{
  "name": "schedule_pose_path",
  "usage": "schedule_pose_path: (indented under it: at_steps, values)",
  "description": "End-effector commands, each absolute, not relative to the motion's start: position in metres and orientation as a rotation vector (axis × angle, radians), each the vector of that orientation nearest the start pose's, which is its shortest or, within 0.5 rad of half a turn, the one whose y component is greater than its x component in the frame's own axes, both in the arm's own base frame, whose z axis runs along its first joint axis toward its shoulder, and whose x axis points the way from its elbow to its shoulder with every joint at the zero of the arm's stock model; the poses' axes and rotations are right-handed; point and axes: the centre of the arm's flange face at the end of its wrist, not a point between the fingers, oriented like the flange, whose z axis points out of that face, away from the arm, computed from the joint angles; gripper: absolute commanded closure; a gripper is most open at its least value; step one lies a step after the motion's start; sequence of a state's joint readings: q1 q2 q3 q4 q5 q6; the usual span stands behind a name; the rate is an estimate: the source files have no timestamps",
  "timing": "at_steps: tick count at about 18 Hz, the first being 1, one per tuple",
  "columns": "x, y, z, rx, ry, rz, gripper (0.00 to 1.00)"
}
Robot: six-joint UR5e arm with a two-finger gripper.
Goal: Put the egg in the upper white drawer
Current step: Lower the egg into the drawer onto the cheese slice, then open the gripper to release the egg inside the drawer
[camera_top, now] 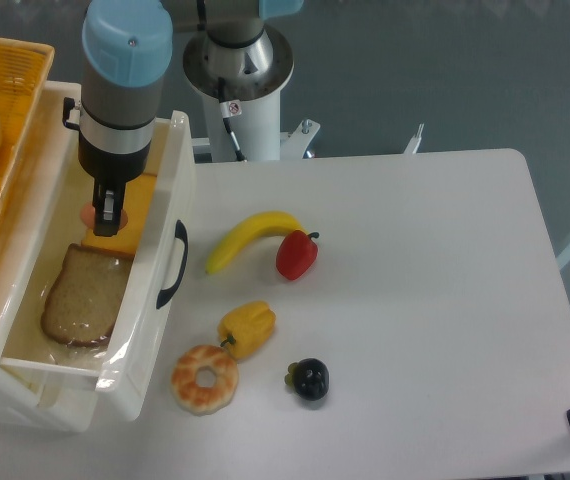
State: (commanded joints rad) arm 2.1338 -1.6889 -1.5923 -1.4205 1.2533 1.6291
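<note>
The gripper (pixel 108 215) hung inside the upper white drawer (pixel 155 300), its fingers closed around the egg (pixel 90 214), above a cheese slice (pixel 115 238) and bread slice (pixel 83 295). Rightward lay a banana (pixel 250 236) and red pepper (pixel 296 254). No writing was legible.

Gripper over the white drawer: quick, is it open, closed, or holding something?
Gripper: closed on the egg, held inside the upper white drawer.
</note>
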Motion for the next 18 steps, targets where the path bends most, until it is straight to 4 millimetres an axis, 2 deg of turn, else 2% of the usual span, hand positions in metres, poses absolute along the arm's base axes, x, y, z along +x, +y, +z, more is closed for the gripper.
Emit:
schedule_pose_path:
  at_steps: [7,18]
  values:
    - [-0.1415,0.5446,0.4316,-2.454,1.455,-0.215,0.54]
    - [-0.1411,0.544,0.427,-2.461,1.452,-0.227,0.5]
